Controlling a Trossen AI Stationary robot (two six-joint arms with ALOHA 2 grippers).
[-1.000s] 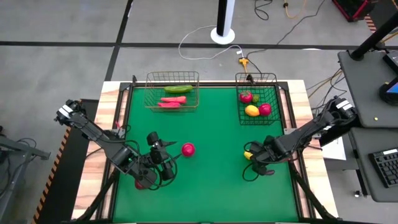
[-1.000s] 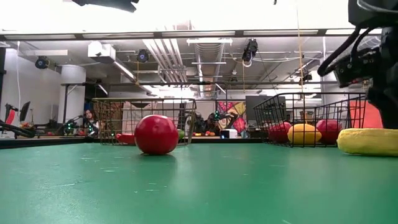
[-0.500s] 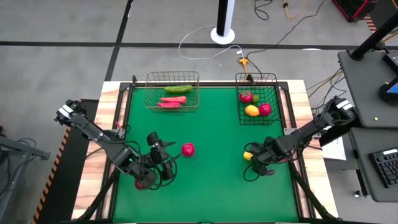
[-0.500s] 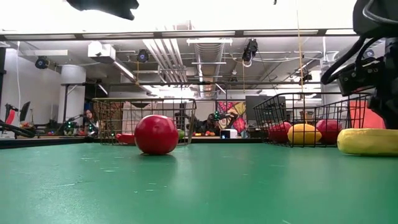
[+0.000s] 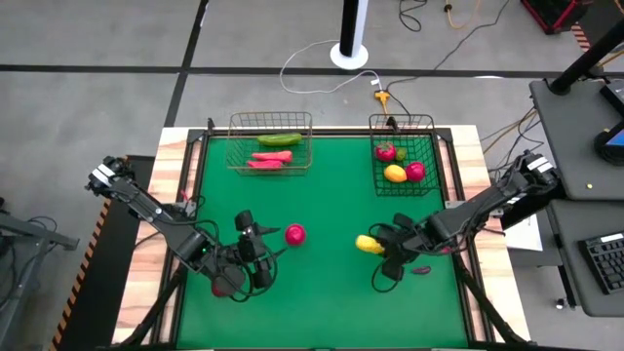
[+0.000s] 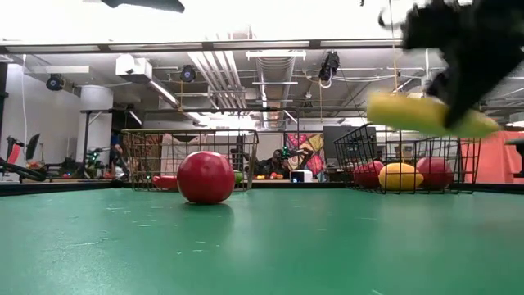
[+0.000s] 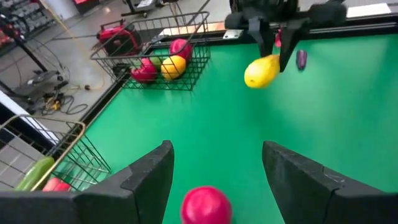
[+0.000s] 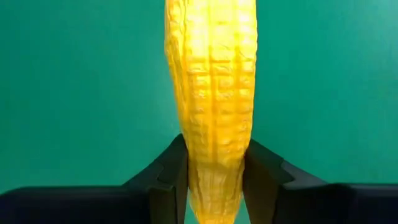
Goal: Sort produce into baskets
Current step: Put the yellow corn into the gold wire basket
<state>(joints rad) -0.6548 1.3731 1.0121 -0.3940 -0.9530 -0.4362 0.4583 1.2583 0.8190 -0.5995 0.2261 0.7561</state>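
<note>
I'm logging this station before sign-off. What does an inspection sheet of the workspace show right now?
Surface: green mat, wood border.
Job's things: corn cob lifted off the mat; red ball loose; tan basket holds cucumber and chilies; black basket holds lemon and red fruits.
Clutter: small dark piece on the mat.
Grippers: right claw shut on corn cob; left claw open to the left of the ball.
Cables: white and orange leads on the floor.
Surroundings: desk with keyboard.

The high view looks straight down on the green desk (image 5: 322, 292); the low view skims it level. The left wrist view looks forward and the right one down, sharing the corn cob (image 8: 211, 93).
</note>
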